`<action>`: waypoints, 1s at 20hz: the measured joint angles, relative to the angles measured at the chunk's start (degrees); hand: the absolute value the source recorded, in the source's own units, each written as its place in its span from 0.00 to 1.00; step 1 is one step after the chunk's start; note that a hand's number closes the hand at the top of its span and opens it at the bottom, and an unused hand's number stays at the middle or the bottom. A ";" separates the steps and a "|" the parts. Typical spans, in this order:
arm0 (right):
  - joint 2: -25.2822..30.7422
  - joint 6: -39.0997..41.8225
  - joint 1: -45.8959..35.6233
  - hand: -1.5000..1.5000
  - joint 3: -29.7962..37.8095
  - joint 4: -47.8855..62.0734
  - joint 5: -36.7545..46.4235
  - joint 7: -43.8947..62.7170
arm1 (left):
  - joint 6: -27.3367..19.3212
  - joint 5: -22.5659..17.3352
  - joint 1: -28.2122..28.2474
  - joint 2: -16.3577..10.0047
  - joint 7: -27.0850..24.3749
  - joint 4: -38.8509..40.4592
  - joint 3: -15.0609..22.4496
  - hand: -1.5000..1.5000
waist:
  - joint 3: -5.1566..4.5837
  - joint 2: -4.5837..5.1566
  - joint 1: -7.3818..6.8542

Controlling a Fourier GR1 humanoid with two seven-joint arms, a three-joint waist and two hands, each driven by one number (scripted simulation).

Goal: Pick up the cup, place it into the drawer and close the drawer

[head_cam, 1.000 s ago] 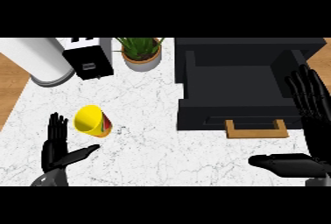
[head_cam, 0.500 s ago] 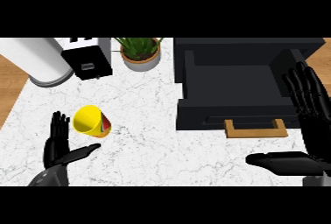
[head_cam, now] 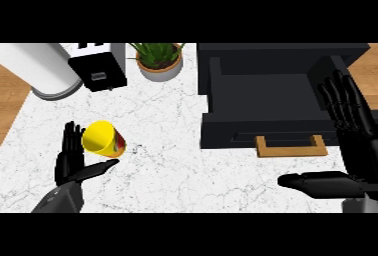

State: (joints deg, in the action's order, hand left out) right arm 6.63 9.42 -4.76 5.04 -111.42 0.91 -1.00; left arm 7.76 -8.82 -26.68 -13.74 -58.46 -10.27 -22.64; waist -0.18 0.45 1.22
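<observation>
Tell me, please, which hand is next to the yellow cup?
The robot's left hand, open beside the yellow cup; the right hand is by the black drawer.

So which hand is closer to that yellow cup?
Left. The left hand sits right beside the yellow cup, fingers open on its left; the right hand is far off, at the right edge of the open drawer.

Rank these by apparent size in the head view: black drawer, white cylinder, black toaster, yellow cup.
1. Black open drawer
2. White cylinder
3. Black toaster
4. Yellow cup, close to the toaster
</observation>
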 measured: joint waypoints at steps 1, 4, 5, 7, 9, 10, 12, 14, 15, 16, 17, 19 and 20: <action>0.25 0.09 -0.63 0.00 0.36 0.48 -0.23 0.11 | 0.17 0.00 -0.48 0.36 0.14 -0.04 0.07 0.00 | 0.01 0.01 -0.02; 0.41 0.39 -0.53 0.00 0.25 -0.31 -0.55 0.95 | 1.62 0.03 -0.28 0.39 0.07 -0.20 0.24 0.00 | 0.00 0.04 0.06; 0.16 0.13 -0.63 0.00 -0.11 -1.12 -0.49 1.78 | 1.92 0.22 -0.18 0.70 -0.02 -0.35 0.50 0.00 | 0.00 0.03 0.07; 0.24 0.14 -1.09 0.00 0.16 -0.18 -0.46 1.27 | 2.83 0.03 -0.39 1.36 0.01 -0.70 0.49 0.00 | -0.03 0.08 0.08; 0.39 0.58 -0.73 0.00 0.56 -0.23 -1.21 1.06 | 3.91 -0.29 -1.08 1.57 0.46 -0.99 0.34 1.00 | -0.03 0.12 0.25; 0.37 0.47 -1.02 0.00 0.82 0.32 -1.29 0.93 | 4.44 -0.37 -1.10 1.84 0.54 -1.14 0.38 1.00 | -0.03 0.11 0.19; 0.28 0.59 -0.54 0.00 0.61 0.09 -1.31 1.09 | 5.64 -0.33 -1.46 2.47 1.01 -1.74 0.78 1.00 | -0.01 0.05 0.11; 0.59 0.82 -0.58 0.00 0.93 0.49 -1.41 0.93 | 7.21 -0.39 -1.93 2.63 1.80 -2.03 1.04 1.00 | -0.01 0.05 0.11; 0.65 0.86 -0.70 0.00 0.84 -0.03 -1.57 1.58 | 8.07 -0.69 -2.18 2.52 2.22 -2.15 0.90 1.00 | -0.01 0.06 0.17; 0.68 0.99 -0.23 0.00 0.78 -0.33 -1.53 1.45 | 8.95 -0.98 -2.30 2.47 2.55 -2.34 0.78 1.00 | -0.02 0.06 0.22; 0.71 0.98 -0.24 0.00 1.00 0.01 -1.55 1.18 | 9.88 -1.16 -1.99 2.59 2.71 -2.62 0.80 1.00 | -0.02 0.04 0.12; 1.11 1.13 -0.45 0.00 1.56 0.59 -1.62 0.86 | 10.54 -1.49 -1.97 3.31 2.60 -3.40 0.79 1.00 | -0.01 0.04 0.03; 1.63 1.57 -0.51 0.00 2.11 0.85 -2.05 0.75 | 11.17 -1.76 -1.69 3.03 2.68 -3.64 0.63 1.00 | -0.01 0.07 0.06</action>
State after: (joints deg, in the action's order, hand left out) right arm 8.26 10.99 -5.27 7.14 -110.57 -1.14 -0.24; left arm 18.93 -10.59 -28.37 -10.71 -55.78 -13.92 -22.01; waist -0.19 0.51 1.27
